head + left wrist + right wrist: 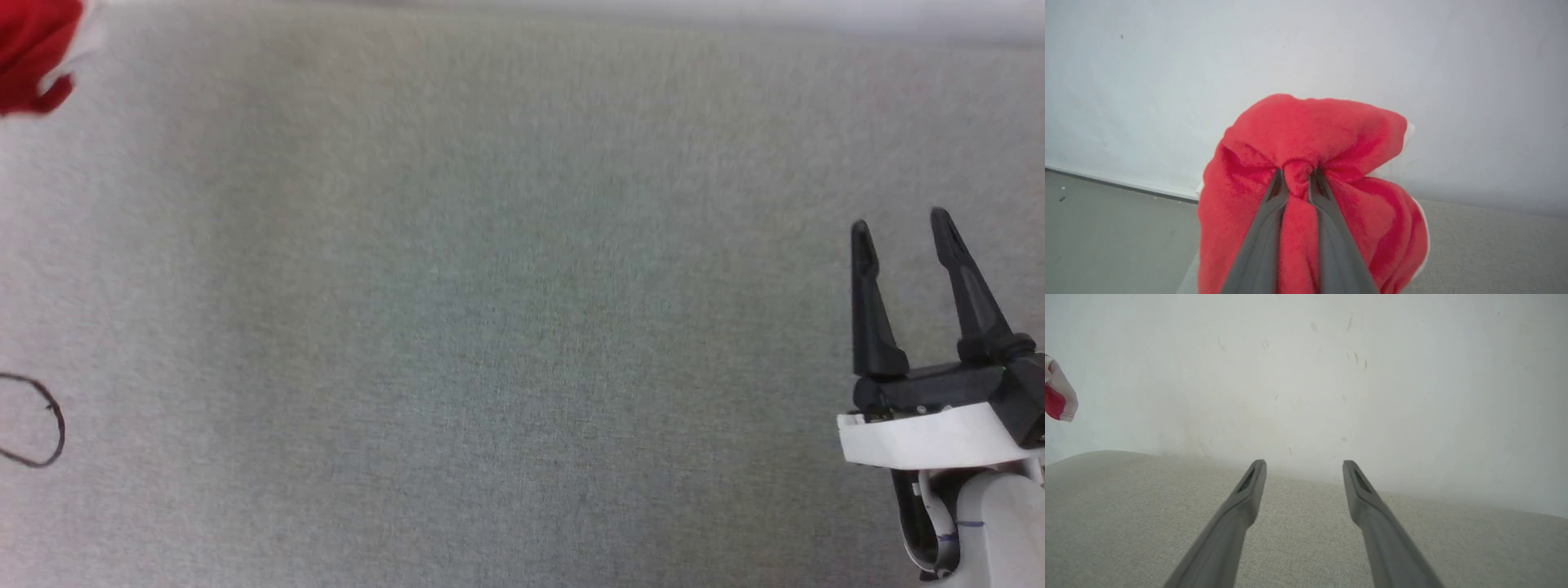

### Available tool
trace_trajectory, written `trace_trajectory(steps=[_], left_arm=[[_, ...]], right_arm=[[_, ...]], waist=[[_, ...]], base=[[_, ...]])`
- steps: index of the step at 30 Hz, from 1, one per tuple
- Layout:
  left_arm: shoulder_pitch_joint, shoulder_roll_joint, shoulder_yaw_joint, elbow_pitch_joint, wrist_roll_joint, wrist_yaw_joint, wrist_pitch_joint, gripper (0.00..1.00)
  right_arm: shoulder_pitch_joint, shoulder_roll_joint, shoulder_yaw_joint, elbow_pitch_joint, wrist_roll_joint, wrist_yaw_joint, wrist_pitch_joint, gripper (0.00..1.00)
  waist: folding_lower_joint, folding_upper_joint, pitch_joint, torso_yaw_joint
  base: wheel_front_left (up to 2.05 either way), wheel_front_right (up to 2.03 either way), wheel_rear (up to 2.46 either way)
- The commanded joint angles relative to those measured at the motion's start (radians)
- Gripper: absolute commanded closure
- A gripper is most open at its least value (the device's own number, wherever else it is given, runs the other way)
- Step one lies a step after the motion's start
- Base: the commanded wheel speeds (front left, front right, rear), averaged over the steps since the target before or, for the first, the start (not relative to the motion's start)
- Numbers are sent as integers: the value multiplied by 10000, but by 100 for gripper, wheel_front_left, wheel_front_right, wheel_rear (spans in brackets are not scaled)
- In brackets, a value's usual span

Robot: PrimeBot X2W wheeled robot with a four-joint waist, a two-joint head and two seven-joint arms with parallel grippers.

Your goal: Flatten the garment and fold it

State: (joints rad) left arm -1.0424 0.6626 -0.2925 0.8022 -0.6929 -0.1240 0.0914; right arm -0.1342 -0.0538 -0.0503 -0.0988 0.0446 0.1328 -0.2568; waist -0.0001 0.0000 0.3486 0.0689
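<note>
The red shorts (1306, 134) hang bunched in the left wrist view, lifted above the grey fabric surface, with my left gripper (1297, 173) shut on a pinch of their soft fabric. A corner of the shorts (33, 53) with a white edge shows at the head view's top left, and a small red and white piece (1059, 400) at the right wrist view's left edge. My right gripper (898, 229) stands open at the lower right over the surface, nothing between its fingers, far from the shorts. The print and waistband are hidden.
A grey woven surface (490, 327) spreads across the head view, with a pale wall (1306, 375) behind it. A thin black loop of cord (49, 425) lies at the left edge. A grey floor (1106, 228) shows beyond the surface's edge.
</note>
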Motion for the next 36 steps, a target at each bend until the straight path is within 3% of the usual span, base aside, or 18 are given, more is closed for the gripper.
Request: trace_trajectory(steps=[1,8,15,20,25,26,27,30,36], left_arm=[[-149,-138,-136,-237,53,-65,-167,100],[460,-1267,-1688,-2325,136,-66,-730,100],[1826,-2771,-3201,-3859,228,-8,-802,100],[3113,-3678,-4297,-3637,480,52,-954,100],[4001,-4119,-5841,-2659,983,-31,-1029,100],[3962,-4014,-6405,-2420,1413,-45,-1027,71],[3878,-3910,-6954,-2192,1879,-53,-1126,0],[3792,-3935,-7730,-1583,2039,-61,-1474,0],[3275,-4099,-7617,-934,1674,-63,-2387,0]], right_arm=[[104,29,-81,64,30,-21,-47,0],[721,33,-433,458,185,-21,-48,0],[1107,34,-115,760,357,-21,-34,0],[1185,35,275,837,348,-21,24,0],[1170,35,558,919,434,-21,36,0],[1168,35,605,955,441,-21,40,0],[1160,35,661,988,434,-21,44,0],[1149,35,761,1065,468,-21,33,0],[1288,35,658,1258,416,-21,13,0]], waist=[[1,0,-1211,-7],[1,0,-2258,-154],[1,0,-2591,-927],[1,0,-2379,-1711],[1,0,-1972,-2394],[1,0,-1886,-2469],[1,0,-1812,-2523],[1,0,-1741,-2565],[1,0,-2147,-2075]], base=[[0,0,0],[0,0,0],[0,0,0],[0,0,0],[0,0,0],[0,0,0],[0,0,0],[0,0,0],[0,0,0]])
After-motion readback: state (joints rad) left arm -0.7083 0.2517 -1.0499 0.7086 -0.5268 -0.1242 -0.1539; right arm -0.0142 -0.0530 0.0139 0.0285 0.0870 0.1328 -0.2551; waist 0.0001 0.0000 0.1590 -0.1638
